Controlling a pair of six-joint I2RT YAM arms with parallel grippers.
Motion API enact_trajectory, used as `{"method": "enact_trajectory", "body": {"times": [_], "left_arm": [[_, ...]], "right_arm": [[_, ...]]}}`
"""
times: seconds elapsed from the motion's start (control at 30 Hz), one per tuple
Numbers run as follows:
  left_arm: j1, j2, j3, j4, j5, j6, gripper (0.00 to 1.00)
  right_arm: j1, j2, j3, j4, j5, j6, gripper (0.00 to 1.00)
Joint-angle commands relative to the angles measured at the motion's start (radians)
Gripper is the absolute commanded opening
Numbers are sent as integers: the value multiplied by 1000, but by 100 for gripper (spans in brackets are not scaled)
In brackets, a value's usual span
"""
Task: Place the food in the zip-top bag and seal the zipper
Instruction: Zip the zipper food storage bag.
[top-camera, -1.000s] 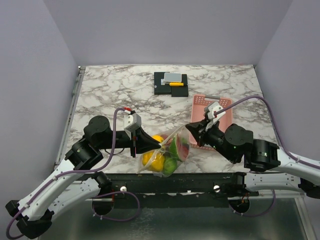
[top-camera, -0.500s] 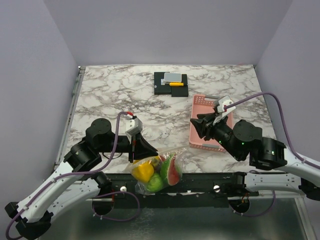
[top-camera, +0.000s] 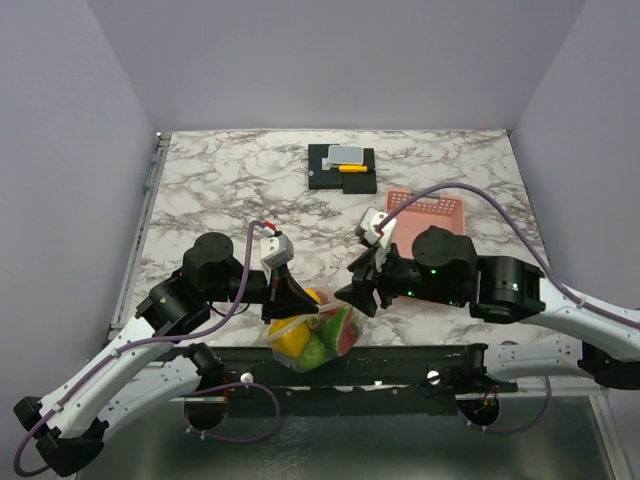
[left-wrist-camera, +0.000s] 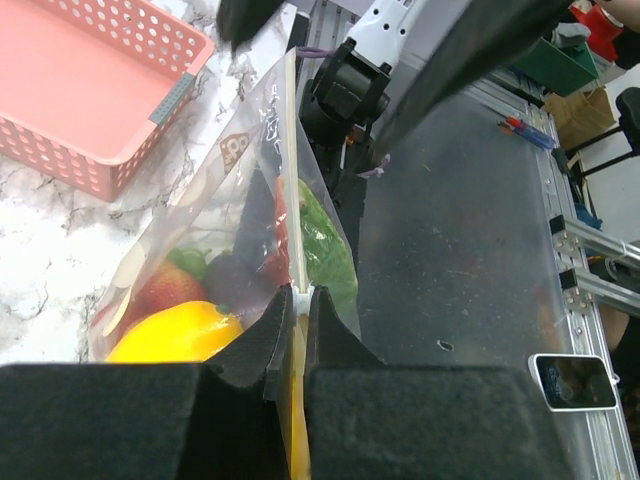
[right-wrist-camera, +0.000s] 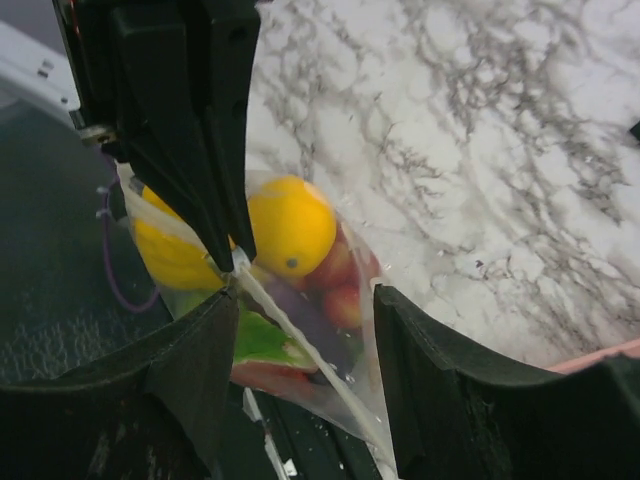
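While the left end effector (left-wrist-camera: 300, 305) clamps the zip-top bag (left-wrist-camera: 225, 210) taut by its zipper (left-wrist-camera: 291, 170), the right end effector (right-wrist-camera: 305, 320) straddles it alongside, jaws parted.

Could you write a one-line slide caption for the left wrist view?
Left gripper shut on the top edge of the zip-top bag, food inside, pink basket beyond.

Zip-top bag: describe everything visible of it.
The zip-top bag is clear, crinkly plastic with a pale zipper strip along its top. It holds the food: yellow, green, red and dark pieces show through. It sits at the near edge of the table, partly past it. The left gripper is shut on the strip. The right gripper is open, a finger on each side of the bag's top; contact cannot be told, nor whether the zipper is fully sealed.
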Motion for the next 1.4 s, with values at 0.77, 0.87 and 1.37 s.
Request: {"method": "enact_trajectory", "body": {"times": [0.77,0.87,1.37], "left_arm": [[-3,3,101,14,90,-6,0],[-4,6,109,15,94,-7,0],[-4,7,131,-66,88,51,0]], "right_arm": [[-2,189,-27,-71,-380,-95,45],[-2,187,-38,-67,-384,-93,27],[-2,81,-61,-161,-55,27,1]]}}
